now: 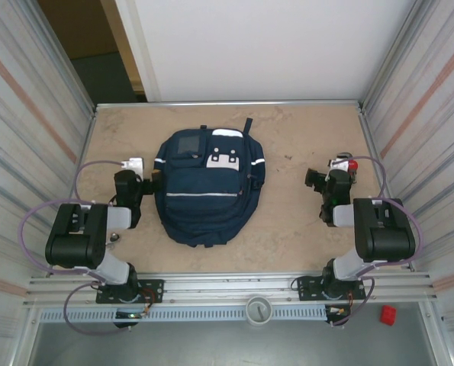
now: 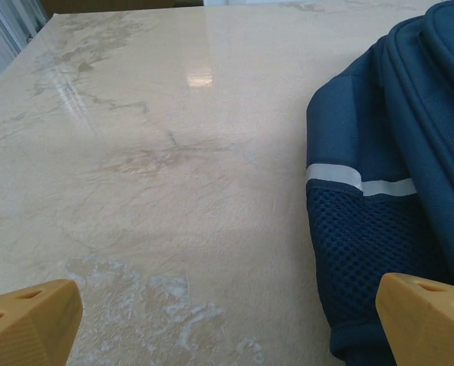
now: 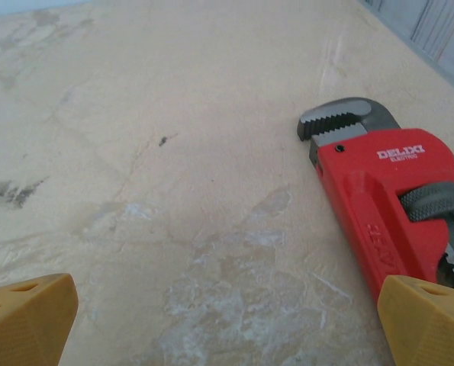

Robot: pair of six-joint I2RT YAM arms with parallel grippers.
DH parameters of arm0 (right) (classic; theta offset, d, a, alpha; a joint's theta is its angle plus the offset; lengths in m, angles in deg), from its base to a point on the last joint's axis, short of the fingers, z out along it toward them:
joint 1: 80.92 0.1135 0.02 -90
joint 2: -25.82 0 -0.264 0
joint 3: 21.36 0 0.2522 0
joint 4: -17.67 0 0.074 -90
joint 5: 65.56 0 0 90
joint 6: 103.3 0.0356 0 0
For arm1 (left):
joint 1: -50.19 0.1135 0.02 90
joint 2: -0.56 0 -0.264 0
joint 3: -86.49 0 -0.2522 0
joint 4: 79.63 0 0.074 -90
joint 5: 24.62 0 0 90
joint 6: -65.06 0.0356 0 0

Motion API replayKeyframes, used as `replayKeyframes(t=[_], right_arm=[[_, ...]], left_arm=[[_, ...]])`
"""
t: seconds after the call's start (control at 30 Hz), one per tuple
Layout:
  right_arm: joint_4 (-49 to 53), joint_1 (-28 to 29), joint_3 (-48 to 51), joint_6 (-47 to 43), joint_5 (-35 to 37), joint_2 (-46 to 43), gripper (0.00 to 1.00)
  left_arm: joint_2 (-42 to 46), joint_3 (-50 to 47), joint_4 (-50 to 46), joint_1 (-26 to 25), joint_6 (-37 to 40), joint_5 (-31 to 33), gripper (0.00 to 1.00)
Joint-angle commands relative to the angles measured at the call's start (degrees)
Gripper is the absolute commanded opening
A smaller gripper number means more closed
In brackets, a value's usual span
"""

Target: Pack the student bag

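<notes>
Our left fingers [image 2: 28, 320] and right fingers [image 3: 429, 320] stand wide, empty. We see the student bag [image 1: 209, 187] flat on the bench [image 1: 303, 221]; we judge it soft, floppy, perhaps best pinched by its top loop [image 1: 247, 126].

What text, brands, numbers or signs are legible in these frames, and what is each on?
"DELIXI": white print on the red pipe wrench, right wrist view.
Smaller line beneath it: too small to read.
Raised lettering along the wrench body: unreadable.
White patches on the student bag: no text legible from above.
</notes>
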Motion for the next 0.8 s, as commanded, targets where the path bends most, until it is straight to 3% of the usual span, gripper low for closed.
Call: replayKeyframes(t=[0.0,0.43,0.77], right_arm=[[-1.69,0.38,-0.96,-1.78,-0.99,-0.27,0.99],[-1.41,0.47,-1.09,-1.97,-1.34,-0.25,0.99],[-1.43,0.47,-1.13,-1.97,-1.34,-0.31,0.99]], left_arm=[[0.89,-0.05,1.69,-0.19,0.84,-0.31,0.99],[0.99,-0.07,1.66,-0.31,1.07,-0.16,0.99],[1.02,0.4,0.91,-0.29,2.41,-3.58,0.99]])
